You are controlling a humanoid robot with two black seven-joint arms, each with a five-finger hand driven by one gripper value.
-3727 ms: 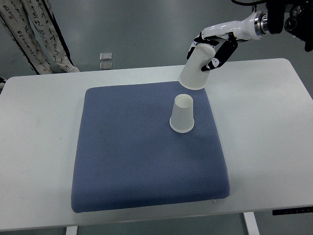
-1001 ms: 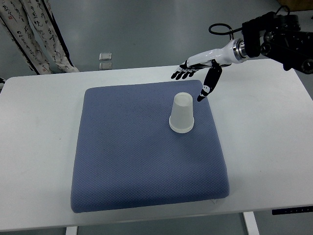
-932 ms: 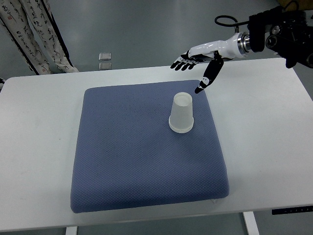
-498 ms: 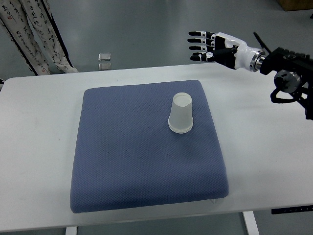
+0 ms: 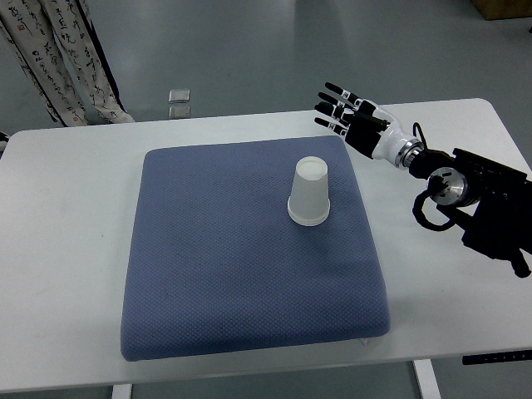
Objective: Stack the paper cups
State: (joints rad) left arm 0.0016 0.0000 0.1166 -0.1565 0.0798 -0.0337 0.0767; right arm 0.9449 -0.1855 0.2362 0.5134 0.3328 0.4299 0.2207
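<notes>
**Right hand withdrawn, cups stacked on pad**

Since the earliest frame the right hand (image 5: 347, 118) has let go of the cup it carried: that cup now sits over the other, so you see one inverted stack, the cups (image 5: 309, 192). Over the last second the hand has shifted a little and hovers well above the table's (image 5: 66, 249) far right part, the forearm raised over the right side.

Hand state: fingers spread straight, nothing held. Left hand not in view.

Stack position: upright, mouth down, on the pad toward its far right corner, well in from both edges.

Key relation: the stack lies toward the near left of the hand, apart from it, with the pad's far right corner between them. Its long axis is vertical. The fingers point to the far left, past the stack, not at it. The right arm is the only one near.

Judgement: stacking looks done; any further move is likely retreat.
</notes>
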